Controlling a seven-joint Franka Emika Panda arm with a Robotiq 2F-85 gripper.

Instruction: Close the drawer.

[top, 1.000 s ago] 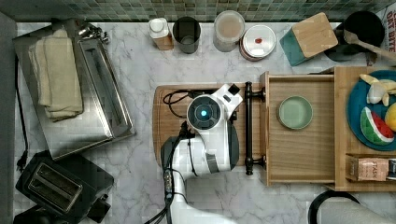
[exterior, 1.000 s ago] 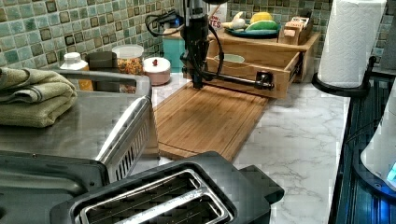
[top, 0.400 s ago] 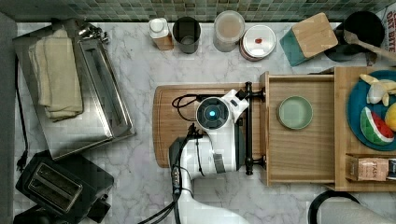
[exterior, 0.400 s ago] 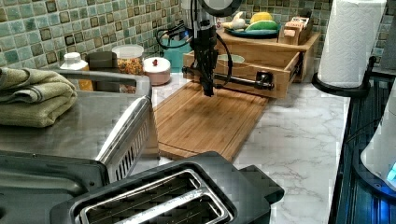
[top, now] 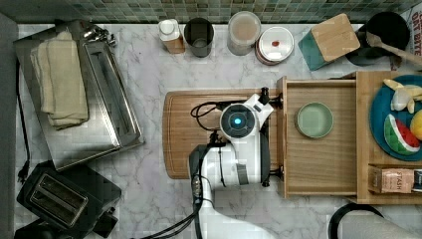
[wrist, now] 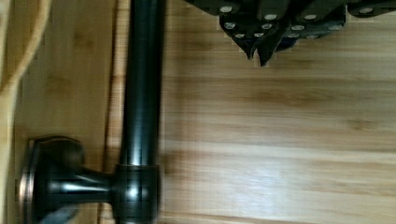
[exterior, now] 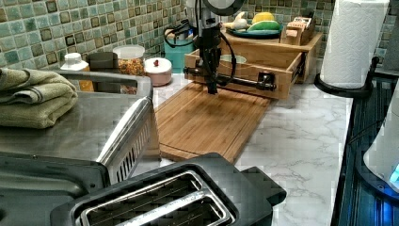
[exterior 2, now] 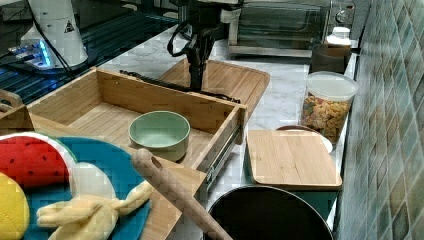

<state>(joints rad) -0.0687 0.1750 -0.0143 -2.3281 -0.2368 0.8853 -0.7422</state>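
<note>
In the top view, the shallow light-wood drawer (top: 318, 164) with raised sides stands pulled out at the 3 o'clock side of the marble counter (top: 149, 194). A pale green round bowl (top: 314, 120) sits inside it. The long black bar handle (top: 264, 154) runs across the drawer's front, and the white robot arm's gripper (top: 251, 119) hangs just beside it, over the flat bamboo cutting board (top: 184, 134).

In the left view, the gripper (exterior: 212, 89) points straight down, its tip in front of the black handle (exterior: 244, 82) and above the board (exterior: 207, 122). The drawer (exterior: 263, 59) is open toward 6 o'clock.

In the right view, the gripper (exterior 2: 195, 82) stands at the far side of the drawer's front wall (exterior 2: 165, 102), with the green bowl (exterior 2: 159, 132) on the drawer floor.

In the wrist view, the jaws are pressed together (nothing between them), with the fingertips (wrist: 254, 46) apart from the black bar (wrist: 142, 88), over the bamboo board (wrist: 280, 140).
</note>
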